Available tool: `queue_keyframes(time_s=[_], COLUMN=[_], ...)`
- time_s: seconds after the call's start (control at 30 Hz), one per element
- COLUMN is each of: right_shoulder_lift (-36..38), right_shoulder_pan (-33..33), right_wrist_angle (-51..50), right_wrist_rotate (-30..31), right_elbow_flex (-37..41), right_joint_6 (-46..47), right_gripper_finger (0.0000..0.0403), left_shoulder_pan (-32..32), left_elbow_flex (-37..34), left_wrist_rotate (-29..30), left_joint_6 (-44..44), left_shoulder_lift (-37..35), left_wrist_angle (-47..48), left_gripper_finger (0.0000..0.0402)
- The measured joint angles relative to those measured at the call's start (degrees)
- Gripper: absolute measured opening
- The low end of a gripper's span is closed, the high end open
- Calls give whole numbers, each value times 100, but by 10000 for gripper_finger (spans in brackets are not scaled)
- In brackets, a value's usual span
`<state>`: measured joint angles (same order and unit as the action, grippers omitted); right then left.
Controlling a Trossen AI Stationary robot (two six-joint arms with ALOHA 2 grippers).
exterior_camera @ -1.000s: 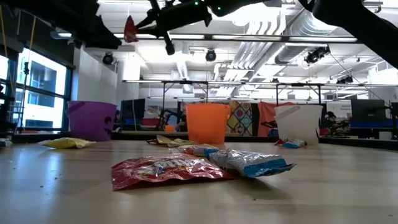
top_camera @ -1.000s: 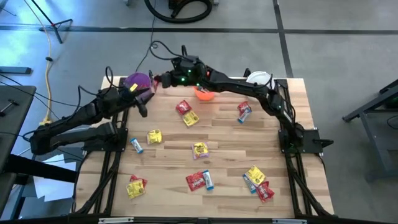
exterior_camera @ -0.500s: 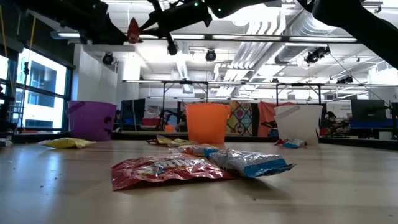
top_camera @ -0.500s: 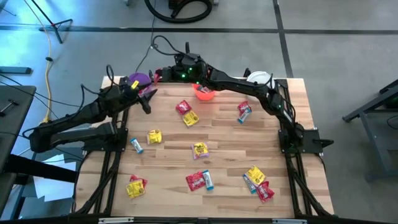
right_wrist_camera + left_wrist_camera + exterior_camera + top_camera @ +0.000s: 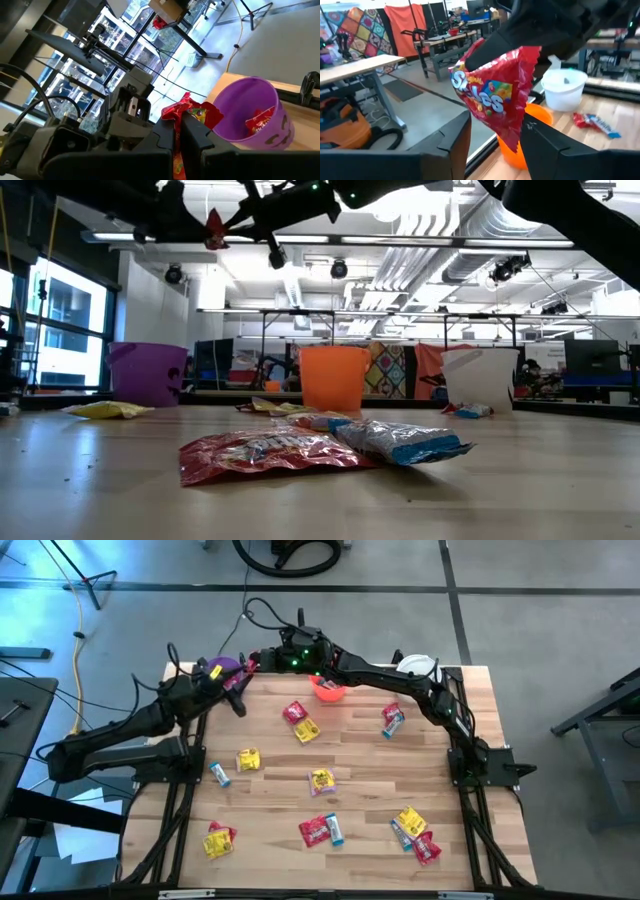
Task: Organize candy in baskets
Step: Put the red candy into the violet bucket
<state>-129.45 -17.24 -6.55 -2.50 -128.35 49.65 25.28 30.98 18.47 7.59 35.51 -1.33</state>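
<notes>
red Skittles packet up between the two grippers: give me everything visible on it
The red Skittles packet is a glossy, crinkled wrapper with white lettering, a rainbow and candy print, and a serrated end edge. It hangs in the air to the right of the purple bucket, pinched at one end by the shut right gripper. The left gripper brackets its other end, fingers spread at either side; contact there is unclear. Another red packet already lies in that bucket.

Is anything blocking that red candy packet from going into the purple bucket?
Nothing visible does. The right gripper pinches the red Skittles packet near the open purple bucket. The left gripper only flanks the packet, fingers open.
</notes>
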Motion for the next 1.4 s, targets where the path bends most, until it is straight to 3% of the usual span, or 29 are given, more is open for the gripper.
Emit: queue_keyframes(time_s=[0.3, 0.5, 0.77, 1.03, 1.2, 1.4], right_shoulder_lift=[0, 0, 31, 315, 456, 476], right_shoulder_pan=[58, 55, 0, -179, -273, -312], right_wrist_angle=[-5, -87, -164, -436, -639, -1081], right_wrist_rotate=[-4, 81, -15, -59, -101, -236], right_elbow_flex=[4, 7, 7, 7, 7, 7], right_joint_6=[46, 93, -214, -746, -1013, -1267], right_gripper_finger=[5, 55, 143, 169, 169, 170], left_shoulder_pan=[-23, -101, -103, 114, 778, 1719], left_elbow_flex=[0, 45, 111, 114, 114, -4], left_wrist_rotate=[-164, 25, 346, 1270, 1032, 269], left_joint_6=[215, 370, 322, -485, -1184, -1381], left_shoulder_lift=[314, 258, 157, 154, 243, 628], left_wrist_angle=[-175, -134, 317, 1818, 2961, 3298], left_gripper_finger=[72, 7, 2, 1, 0, 0])
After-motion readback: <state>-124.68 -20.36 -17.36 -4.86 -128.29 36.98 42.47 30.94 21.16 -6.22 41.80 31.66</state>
